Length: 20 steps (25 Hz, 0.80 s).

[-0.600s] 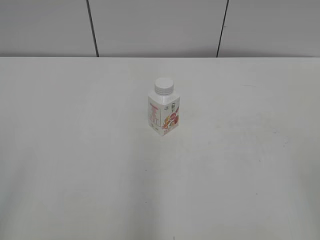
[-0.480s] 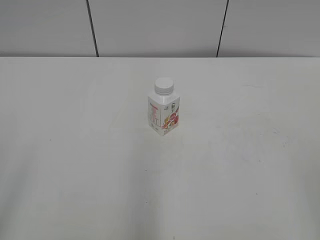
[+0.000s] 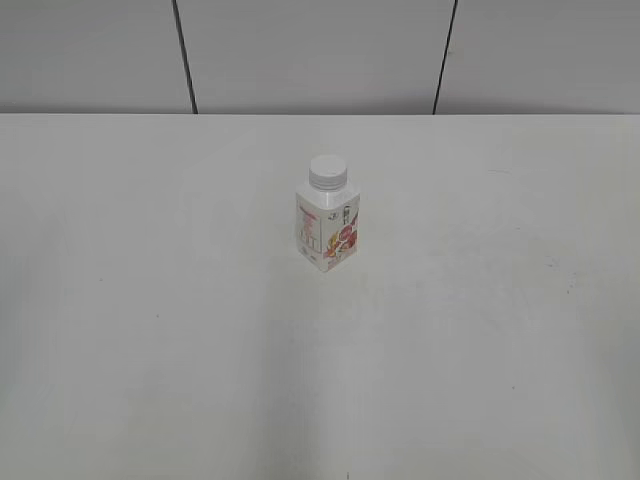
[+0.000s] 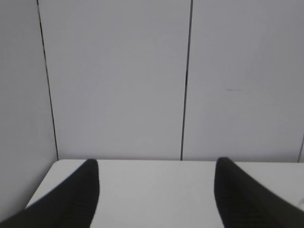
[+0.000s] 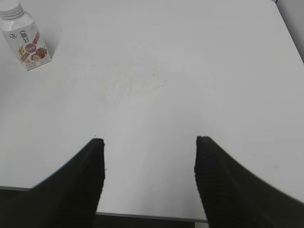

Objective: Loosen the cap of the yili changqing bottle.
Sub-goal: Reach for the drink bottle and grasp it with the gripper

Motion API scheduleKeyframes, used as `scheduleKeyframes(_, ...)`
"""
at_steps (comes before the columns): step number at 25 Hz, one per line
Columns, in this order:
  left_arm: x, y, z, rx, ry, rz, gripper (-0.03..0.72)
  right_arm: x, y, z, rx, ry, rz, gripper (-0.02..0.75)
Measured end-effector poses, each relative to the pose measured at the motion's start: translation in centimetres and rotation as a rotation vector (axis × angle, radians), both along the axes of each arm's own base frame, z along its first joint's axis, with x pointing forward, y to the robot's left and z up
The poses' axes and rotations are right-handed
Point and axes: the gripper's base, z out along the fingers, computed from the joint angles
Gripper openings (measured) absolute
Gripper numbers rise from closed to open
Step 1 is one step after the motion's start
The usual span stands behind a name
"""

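Observation:
The yili changqing bottle point(image 3: 327, 230) stands upright near the middle of the white table, with its white ribbed cap point(image 3: 328, 172) screwed on top. It also shows at the top left of the right wrist view point(image 5: 26, 42), with its cap point(image 5: 10, 9) partly cut off by the frame edge. My right gripper point(image 5: 148, 140) is open and empty above the table's near edge, far from the bottle. My left gripper point(image 4: 156, 162) is open and empty, facing the back wall; the bottle is out of its view. Neither gripper shows in the exterior view.
The white table point(image 3: 480, 330) ends at a grey panelled wall point(image 3: 310, 50) with dark vertical seams. The table's near edge point(image 5: 142, 216) runs below my right gripper. The table's far left corner point(image 4: 57, 161) shows in the left wrist view.

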Motion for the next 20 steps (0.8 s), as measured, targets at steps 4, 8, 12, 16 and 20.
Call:
scheduleKeyframes(4, 3.2, 0.5, -1.0, 0.003, -0.057, 0.022, 0.468, 0.0, 0.0, 0.0, 0.0, 0.0, 0.0, 0.48)
scheduleKeyframes(8, 6.0, 0.9, -1.4, -0.007, -0.075, 0.037, 0.459, 0.0, 0.0, 0.0, 0.0, 0.0, 0.0, 0.48)
scheduleKeyframes(12, 8.4, 1.2, -1.7, -0.006, -0.07, 0.049, 0.456, 0.0, 0.0, 0.0, 0.0, 0.0, 0.0, 0.48)
scheduleKeyframes(16, 9.9, 1.4, -2.0, -0.005, -0.06, 0.056, 0.441, 0.0, 0.0, 0.0, 0.0, 0.0, 0.0, 0.48)
scheduleKeyframes(20, 11.4, 1.5, -2.4, -0.002, -0.065, 0.064, 0.436, 0.0, 0.0, 0.0, 0.0, 0.0, 0.0, 0.48)
